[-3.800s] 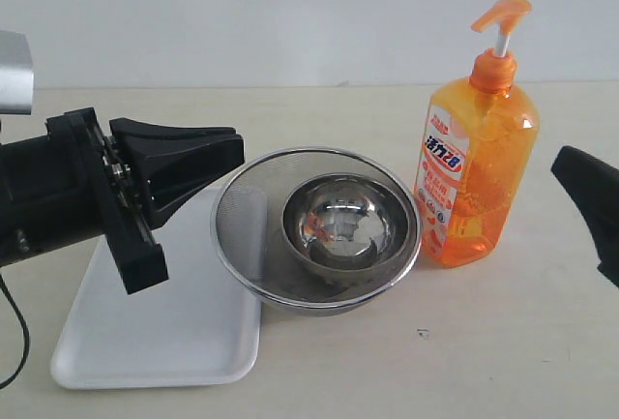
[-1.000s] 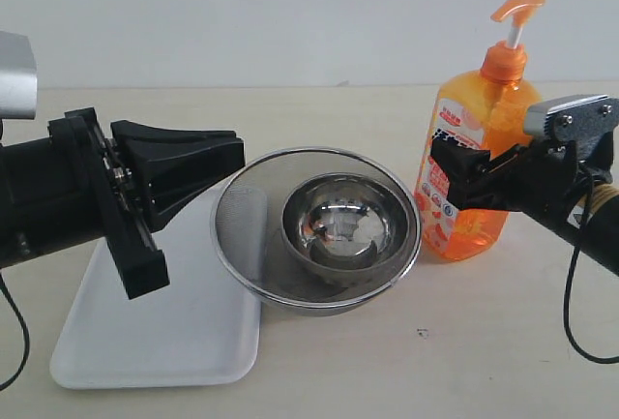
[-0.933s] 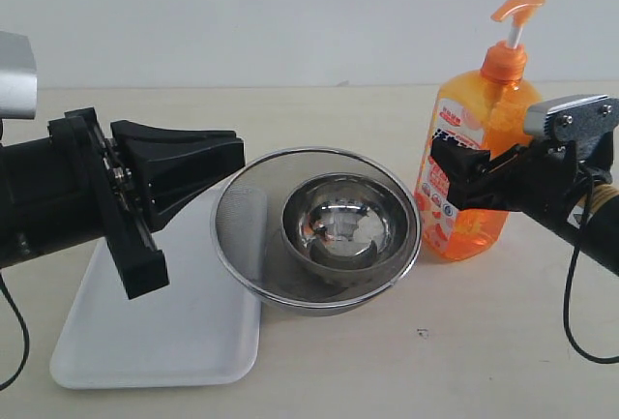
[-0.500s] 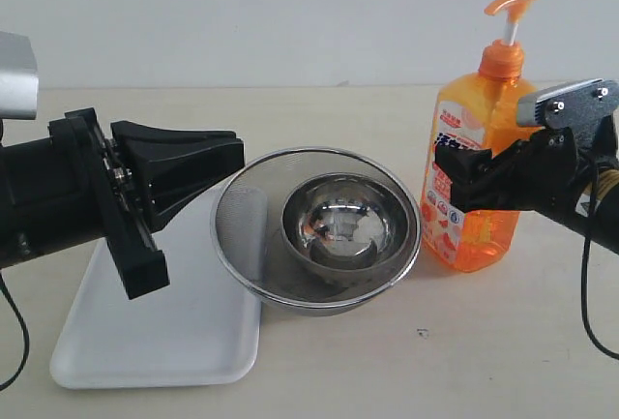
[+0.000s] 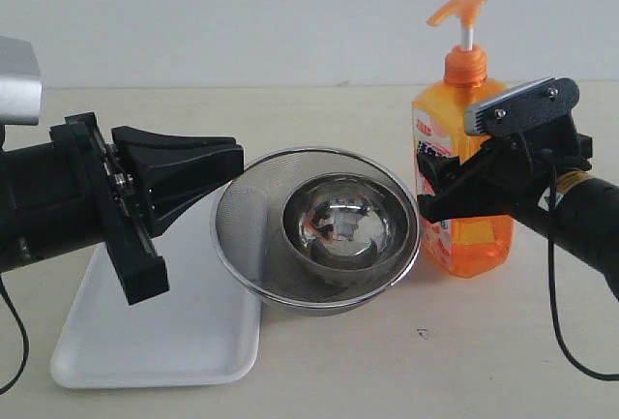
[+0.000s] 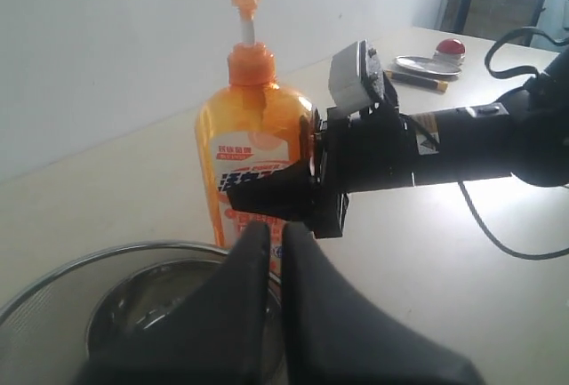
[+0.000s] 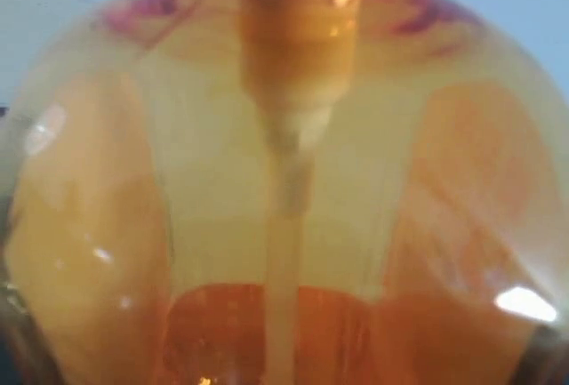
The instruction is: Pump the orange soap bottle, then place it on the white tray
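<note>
The orange soap bottle stands upright just right of the mesh bowl, its pump head raised. My right gripper is shut on its lower body, one black finger across the label. In the right wrist view the bottle fills the whole picture and the fingers are hidden. The left wrist view shows the bottle beyond my left gripper, which is shut with nothing in it. In the exterior view the left gripper hangs over the white tray, pointing at the bowl's left rim.
A round steel mesh bowl with a smaller steel bowl inside stands between the tray and the bottle, overlapping the tray's right edge. A small plate with a red thing lies far back on the table.
The right gripper has carried the bottle leftward toward the bowl, and the pump spout still points left. The left arm has not moved.
</note>
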You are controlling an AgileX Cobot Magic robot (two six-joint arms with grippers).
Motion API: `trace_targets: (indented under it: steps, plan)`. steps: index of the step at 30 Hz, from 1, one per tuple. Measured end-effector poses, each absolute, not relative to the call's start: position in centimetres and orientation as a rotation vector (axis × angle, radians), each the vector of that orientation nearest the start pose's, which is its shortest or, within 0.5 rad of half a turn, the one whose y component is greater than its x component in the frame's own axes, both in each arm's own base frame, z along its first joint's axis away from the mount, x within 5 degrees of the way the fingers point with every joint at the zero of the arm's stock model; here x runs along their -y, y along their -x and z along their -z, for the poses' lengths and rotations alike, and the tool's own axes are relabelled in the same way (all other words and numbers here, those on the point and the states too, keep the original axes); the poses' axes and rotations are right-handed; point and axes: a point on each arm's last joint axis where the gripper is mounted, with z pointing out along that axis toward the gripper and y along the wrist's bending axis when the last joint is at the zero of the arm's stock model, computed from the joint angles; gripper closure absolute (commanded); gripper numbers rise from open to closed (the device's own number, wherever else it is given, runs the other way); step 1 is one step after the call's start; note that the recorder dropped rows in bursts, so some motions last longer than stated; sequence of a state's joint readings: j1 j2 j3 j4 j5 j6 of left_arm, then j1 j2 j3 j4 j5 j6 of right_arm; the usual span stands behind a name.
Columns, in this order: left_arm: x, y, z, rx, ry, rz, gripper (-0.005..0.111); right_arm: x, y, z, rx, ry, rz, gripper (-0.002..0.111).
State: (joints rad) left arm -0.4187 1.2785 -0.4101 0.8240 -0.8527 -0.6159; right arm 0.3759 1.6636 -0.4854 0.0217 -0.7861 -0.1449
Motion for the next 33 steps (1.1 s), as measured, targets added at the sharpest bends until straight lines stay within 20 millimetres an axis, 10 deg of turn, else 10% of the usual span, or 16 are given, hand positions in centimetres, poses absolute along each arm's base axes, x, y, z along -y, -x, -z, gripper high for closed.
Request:
trace_targets:
  steps: [33]
  plan:
    - [13.7,-18.4,-23.3,-1.554,-0.789,0.8,0.102,-11.8,-24.2,-16.0,-1.775,0.617,0.136,0.108]
